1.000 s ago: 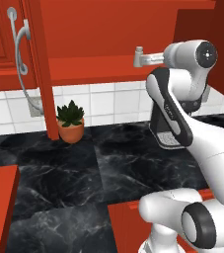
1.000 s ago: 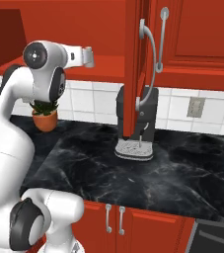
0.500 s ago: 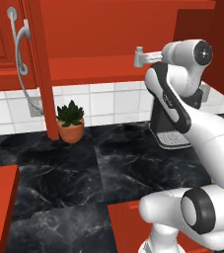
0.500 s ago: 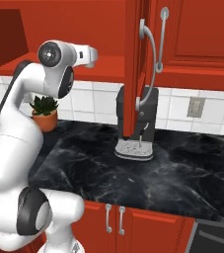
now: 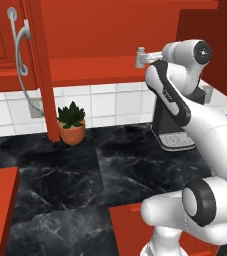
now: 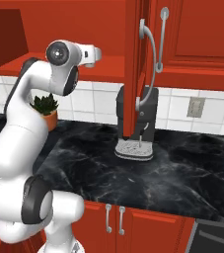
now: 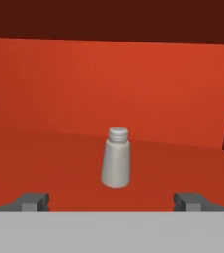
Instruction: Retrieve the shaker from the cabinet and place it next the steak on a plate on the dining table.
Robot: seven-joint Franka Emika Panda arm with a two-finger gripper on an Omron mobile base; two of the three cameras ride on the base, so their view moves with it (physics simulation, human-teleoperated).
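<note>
Red kitchen, black marble counter [image 5: 60,170], white tile backsplash. Gripper [image 7: 111,200] jaws spread wide, nothing between them; fingertips [image 7: 33,201] low in the hand view. Shaker [image 7: 116,158] stands upright on the red shelf inside the open cabinet [image 7: 84,89], just ahead of the fingers, not touched. Arm raised, wrist reaching level into the cabinet. Cabinet door [image 6: 135,69] swung open. Potted plant [image 5: 72,123] and coffee machine [image 6: 135,126] on the counter below.

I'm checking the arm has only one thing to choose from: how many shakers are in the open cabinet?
1. The shaker stands upright on the red shelf of the cabinet, ahead of the open gripper, roughly centred between its fingertips. Shelf areas outside the hand view could hide more.
</note>
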